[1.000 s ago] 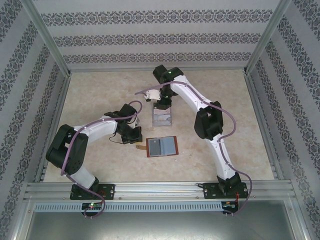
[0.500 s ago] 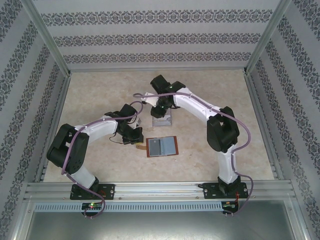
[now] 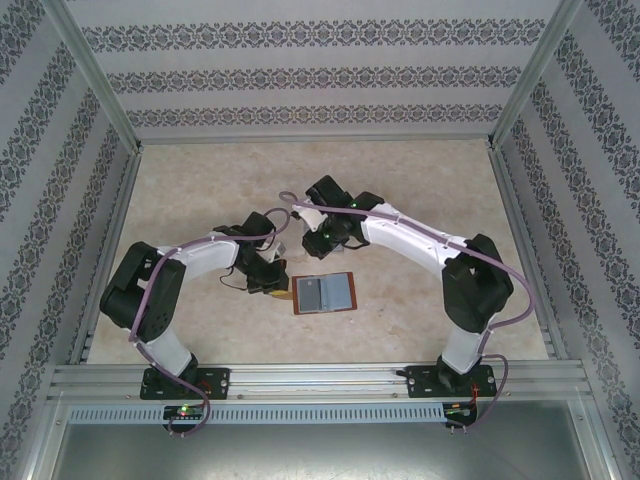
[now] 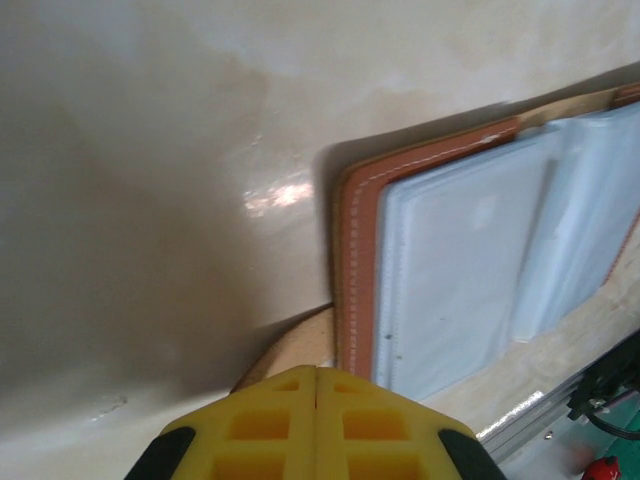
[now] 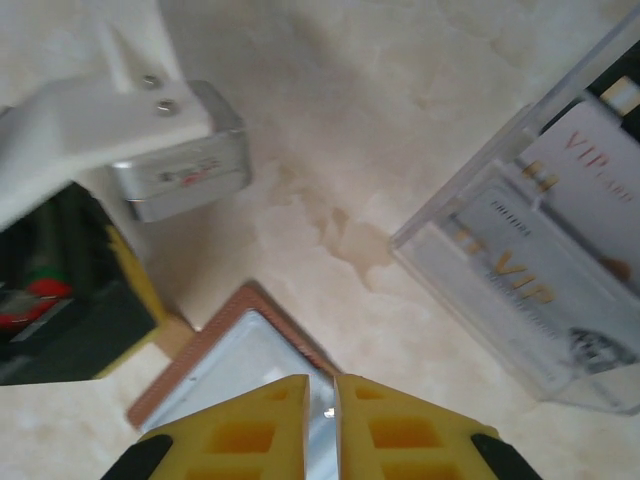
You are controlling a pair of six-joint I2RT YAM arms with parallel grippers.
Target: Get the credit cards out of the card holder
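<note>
Card holder [image 3: 323,293] lying open on the tabletop [image 3: 200,180].
Left end effector [image 4: 316,378] is being held fully closed at the strap tab [image 4: 290,345]; right end effector [image 5: 322,385], barely parted and empty, is being held over the holder's corner.

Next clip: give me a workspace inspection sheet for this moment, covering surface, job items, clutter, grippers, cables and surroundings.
Surface: table, beige, marbled.
Job's things: card holder lies open and flat; credit cards printed VIP stand in the clear tray; whether any sit in the holder's pockets cannot be told.
Clutter: nothing seen.
Grippers: left gripper shut, at the strap tab; right gripper a slit open, empty, over the holder's corner.
Cables: cable along each arm, off the holder.
Surroundings: patterned walls, aluminium frame.
</note>
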